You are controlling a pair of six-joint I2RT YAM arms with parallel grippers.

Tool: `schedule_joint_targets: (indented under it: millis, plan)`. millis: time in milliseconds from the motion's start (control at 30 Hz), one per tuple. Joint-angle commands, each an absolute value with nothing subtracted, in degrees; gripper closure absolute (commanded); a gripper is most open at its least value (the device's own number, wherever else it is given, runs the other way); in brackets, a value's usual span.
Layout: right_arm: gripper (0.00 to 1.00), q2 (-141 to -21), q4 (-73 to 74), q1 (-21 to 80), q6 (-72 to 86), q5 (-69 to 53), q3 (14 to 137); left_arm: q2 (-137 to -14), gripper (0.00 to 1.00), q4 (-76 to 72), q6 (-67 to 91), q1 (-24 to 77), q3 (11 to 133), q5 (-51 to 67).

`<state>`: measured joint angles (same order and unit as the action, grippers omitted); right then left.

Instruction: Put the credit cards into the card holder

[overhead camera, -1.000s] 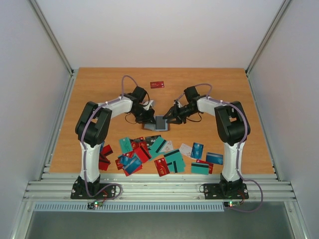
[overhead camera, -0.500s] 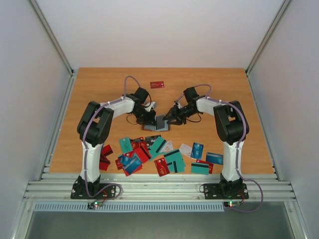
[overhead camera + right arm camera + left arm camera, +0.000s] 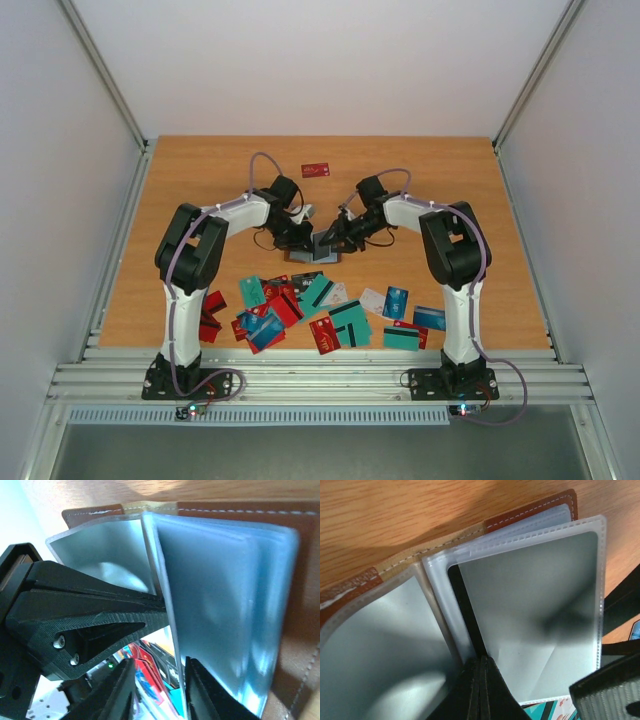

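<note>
The brown card holder [image 3: 318, 247] lies open mid-table, with its leather edge [image 3: 530, 515] and clear sleeves [image 3: 535, 600] fanned up. My left gripper [image 3: 481, 659] is shut, pinching the lower edge of one sleeve next to a dark strip. My right gripper [image 3: 162, 690] is open, and a raised sleeve [image 3: 225, 610] has its edge between the fingers, close to the right one. In the top view the left gripper [image 3: 300, 238] and the right gripper [image 3: 336, 238] meet over the holder. Several credit cards [image 3: 320, 305] lie scattered near the front.
A lone red card [image 3: 315, 170] lies at the back of the wooden table [image 3: 200, 200]. The loose cards spread from a red pile [image 3: 210, 315] on the left to a blue card [image 3: 430, 318] on the right. White walls close in both sides.
My right gripper has slid left onto the card holder and closed slightly. The holder's sleeves now stand more upright. The left gripper has stayed shut and shifted a little.
</note>
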<state>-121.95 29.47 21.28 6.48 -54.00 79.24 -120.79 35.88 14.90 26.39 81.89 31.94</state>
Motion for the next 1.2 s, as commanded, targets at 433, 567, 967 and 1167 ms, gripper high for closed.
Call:
schedule_joint_targets:
  millis: [433, 567, 967, 1167]
  plan:
    - [0.99, -124.2, 37.5, 21.8, 4.2, -48.3, 84.9, -117.6, 0.98, 43.5, 15.3, 26.6, 87.8, 30.9]
    - [0.99, -123.6, 41.5, 21.8, 1.7, -46.2, 86.4, -115.9, 0.95, 47.9, 12.4, 26.4, 88.7, 27.2]
    - [0.99, -121.4, 55.3, 21.8, -7.8, -37.3, 92.2, -116.3, 0.89, 50.0, 7.9, 26.4, 88.0, 19.8]
    - [0.99, -121.7, 60.3, 21.8, -9.5, -33.9, 95.5, -117.1, 0.88, 49.1, 7.9, 26.4, 88.3, 17.9]
